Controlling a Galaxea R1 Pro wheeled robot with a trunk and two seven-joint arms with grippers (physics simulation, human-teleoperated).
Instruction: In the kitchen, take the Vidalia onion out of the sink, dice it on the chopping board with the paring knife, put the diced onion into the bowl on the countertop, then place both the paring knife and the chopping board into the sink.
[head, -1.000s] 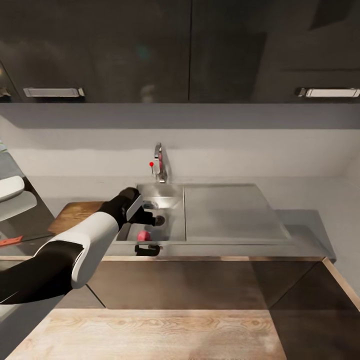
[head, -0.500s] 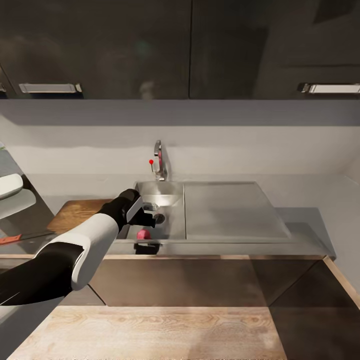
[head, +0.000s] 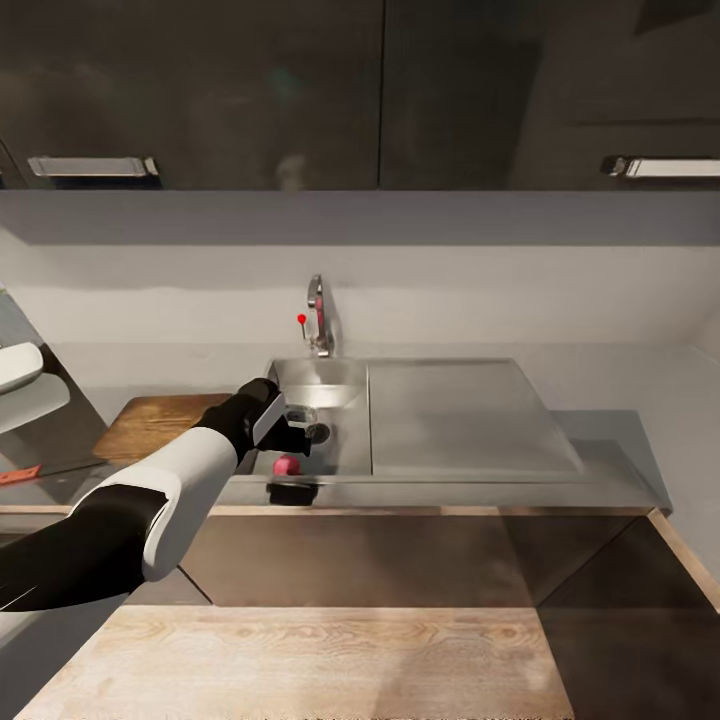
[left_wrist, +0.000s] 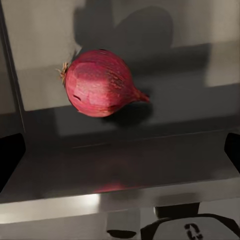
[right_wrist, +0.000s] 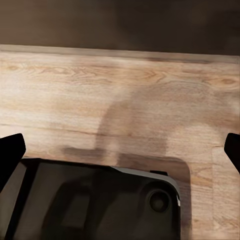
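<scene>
The left gripper (head: 296, 432) hangs over the sink (head: 345, 385), jaws spread wide with nothing in them. The onion (left_wrist: 100, 82) sits on the basin floor right under it, near the front wall. Chopping board (head: 155, 423) and paring knife (head: 40, 469) are on the countertop (head: 620, 440) beside the sink. The right gripper's jaws are open too, over wood floor (right_wrist: 120, 100).

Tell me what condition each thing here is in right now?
Red round onion: lying loose on the basin floor, not held.
Grey steel sink: dry, tap not running.
Left tool: open, above the onion, fingers spread.
Right tool: open, over wood floor.
Dark brown wooden chopping board: flat on the counter.
Red-handled paring knife: lying unused.
</scene>
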